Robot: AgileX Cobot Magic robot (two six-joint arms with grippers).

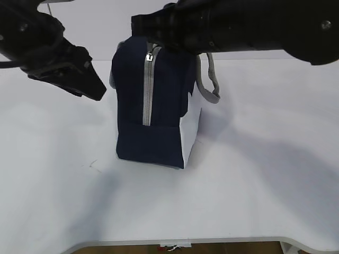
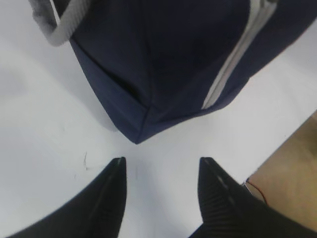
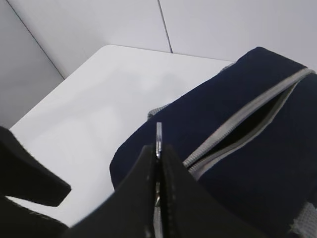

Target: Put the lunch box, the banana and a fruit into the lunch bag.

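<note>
The navy-blue lunch bag (image 1: 153,116) stands upright at the middle of the white table, its grey zipper (image 1: 148,90) facing me and its white side panel (image 1: 190,132) on the right. In the right wrist view the zipper (image 3: 247,124) is partly open along the top. My right gripper (image 1: 151,50) reaches across to the bag's top and is shut on the metal ring pull (image 3: 159,136). My left gripper (image 1: 98,90) hangs open and empty left of the bag; in the left wrist view the left gripper (image 2: 161,166) is just short of the bag's lower corner (image 2: 138,136). Lunch box, banana and fruit are out of view.
A grey strap handle (image 1: 212,87) droops over the bag's right side, and another shows in the left wrist view (image 2: 62,25). The table's front edge (image 1: 185,242) is near the bottom. A faint pen mark (image 1: 94,166) lies on the table left of the bag.
</note>
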